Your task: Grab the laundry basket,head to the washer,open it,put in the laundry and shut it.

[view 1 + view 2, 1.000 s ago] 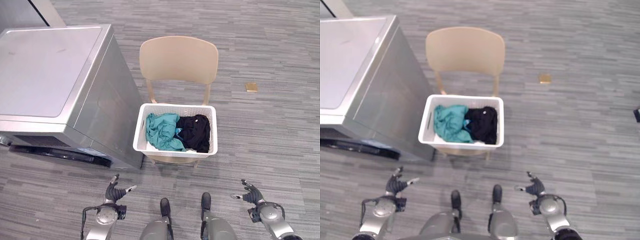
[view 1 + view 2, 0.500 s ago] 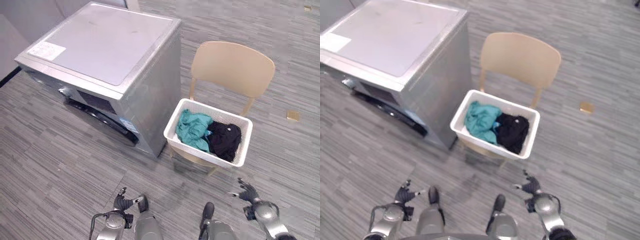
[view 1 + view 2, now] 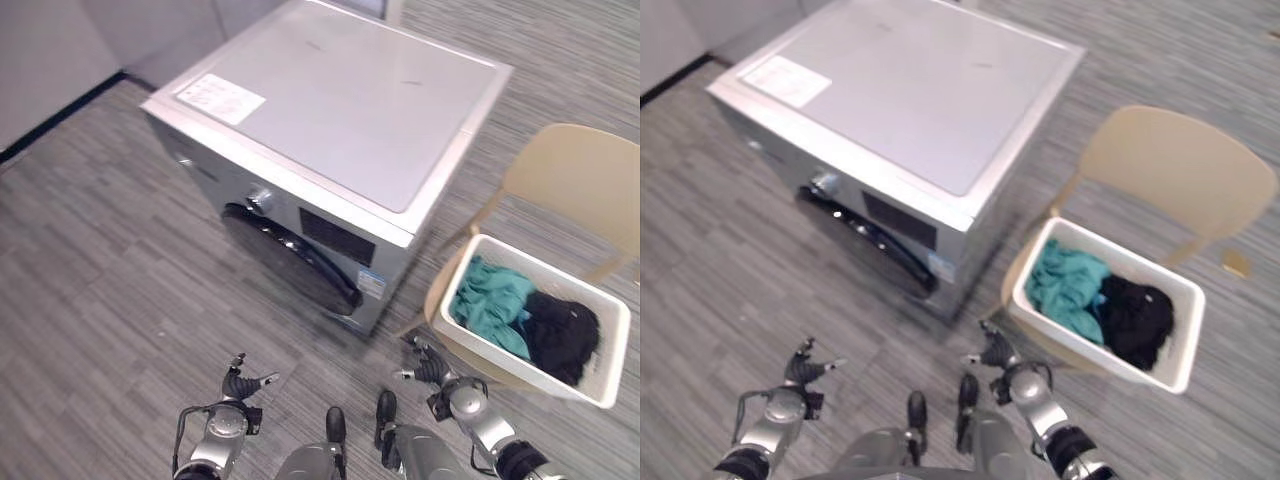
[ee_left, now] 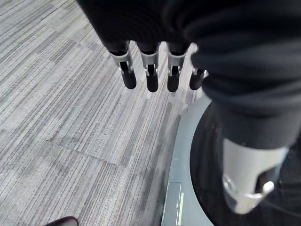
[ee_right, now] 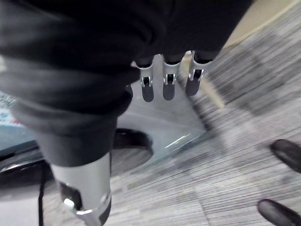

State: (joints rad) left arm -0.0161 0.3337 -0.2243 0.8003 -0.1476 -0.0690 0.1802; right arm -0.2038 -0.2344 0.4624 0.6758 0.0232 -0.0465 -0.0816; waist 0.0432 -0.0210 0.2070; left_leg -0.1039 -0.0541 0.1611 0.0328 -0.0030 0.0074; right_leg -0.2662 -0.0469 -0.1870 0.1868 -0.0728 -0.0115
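We see the white laundry basket [image 3: 525, 335] with teal and black laundry [image 3: 530, 320] sitting on the tan chair [image 3: 575, 190], just beside the washer [image 3: 330, 150], whose door is closed. Our left robot hand [image 3: 240, 383] and right robot hand [image 3: 428, 362] hang low over the floor, fingers relaxed, holding nothing.

eyes: head-mounted, looking down, both sharing washer [image 3: 340, 120] | wrists: close along fingers, toward floor [image 4: 70, 117]
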